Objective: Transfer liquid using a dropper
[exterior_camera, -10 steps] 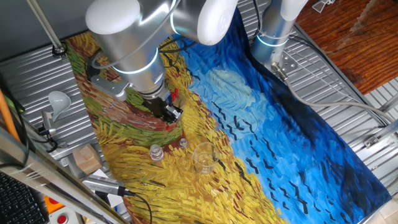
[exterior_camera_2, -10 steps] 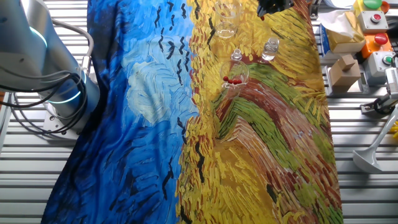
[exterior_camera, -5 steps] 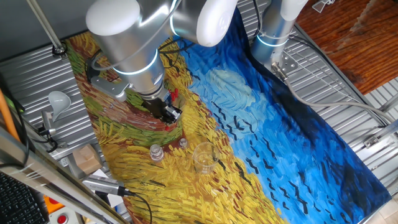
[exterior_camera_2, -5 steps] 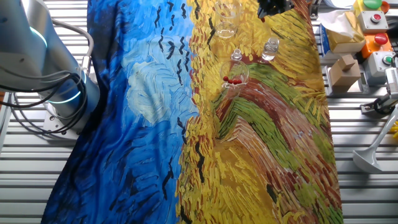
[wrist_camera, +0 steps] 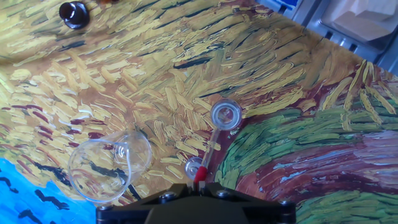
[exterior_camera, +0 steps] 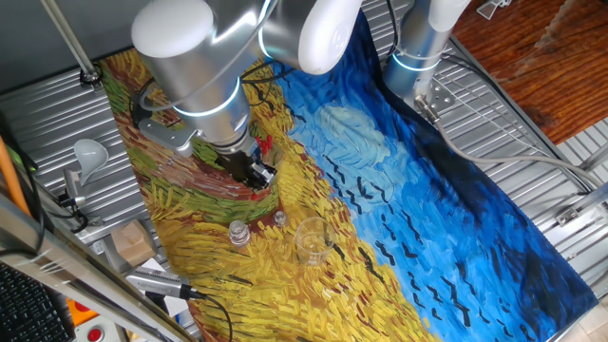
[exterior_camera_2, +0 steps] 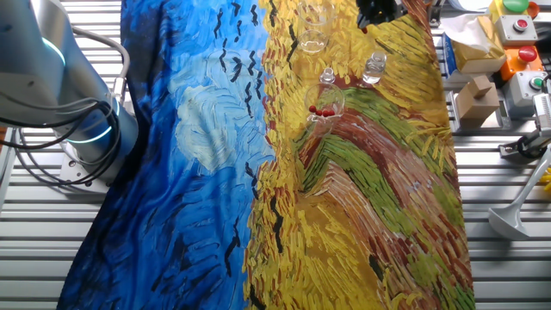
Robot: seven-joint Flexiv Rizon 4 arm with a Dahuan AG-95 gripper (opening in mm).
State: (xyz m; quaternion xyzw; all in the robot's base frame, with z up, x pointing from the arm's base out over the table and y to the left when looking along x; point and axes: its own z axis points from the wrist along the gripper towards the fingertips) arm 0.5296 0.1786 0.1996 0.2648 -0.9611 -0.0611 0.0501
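My gripper (wrist_camera: 200,185) is shut on the red bulb of the dropper (wrist_camera: 203,170). Its clear stem slants up towards a small open vial (wrist_camera: 226,114). A second small vial (wrist_camera: 193,167) stands just left of the bulb, and a large clear beaker (wrist_camera: 109,165) stands further left. In one fixed view the gripper (exterior_camera: 255,172) hangs high over the painted cloth, above the two vials (exterior_camera: 237,232) and the beaker (exterior_camera: 312,239). The other fixed view shows the gripper (exterior_camera_2: 379,10) at the top edge. There, a glass (exterior_camera_2: 326,108) on the cloth holds more red-bulbed droppers.
A dark round cap or bottle (wrist_camera: 74,14) sits at the hand view's top left. Cardboard boxes (exterior_camera_2: 476,99) and button boxes (exterior_camera_2: 516,17) crowd the metal slats beside the cloth. A white scoop-shaped thing (exterior_camera: 87,152) lies on the slats. The arm's base (exterior_camera_2: 86,129) stands at the blue side.
The gripper has shifted only a hair with the dropper in it. The vials and beakers have not moved.
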